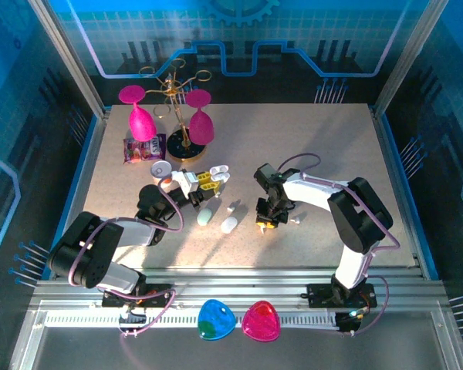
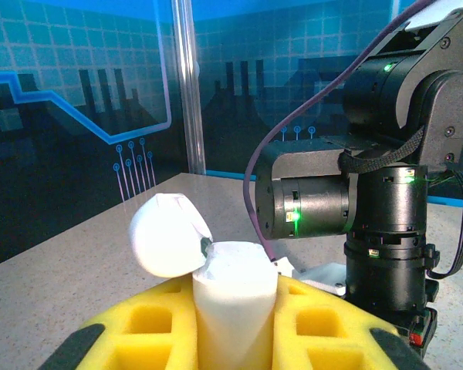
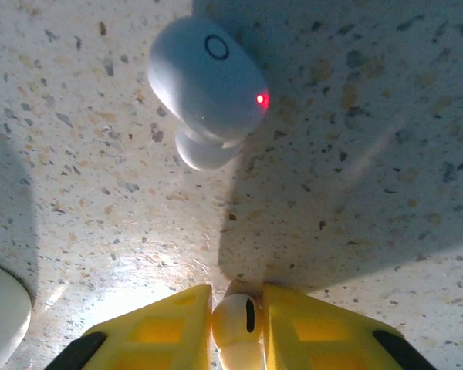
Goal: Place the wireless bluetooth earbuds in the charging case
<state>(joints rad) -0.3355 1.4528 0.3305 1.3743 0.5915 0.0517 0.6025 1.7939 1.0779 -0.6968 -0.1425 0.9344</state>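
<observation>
My left gripper is shut on a white charging case, holding it upright between the yellow fingers. The case's rounded lid is hinged open to the left. My right gripper points down at the table just right of centre, shut on a small white earbud pinched between its yellow fingers. Another white bud with a red light lies on the table ahead of it. One more tiny white earbud lies to the right of the right gripper.
A mint case and a white case lie on the table between the grippers. At the back left stand a gold rack with pink glasses, a purple packet and a drink can. Blue and pink items sit at the front rail.
</observation>
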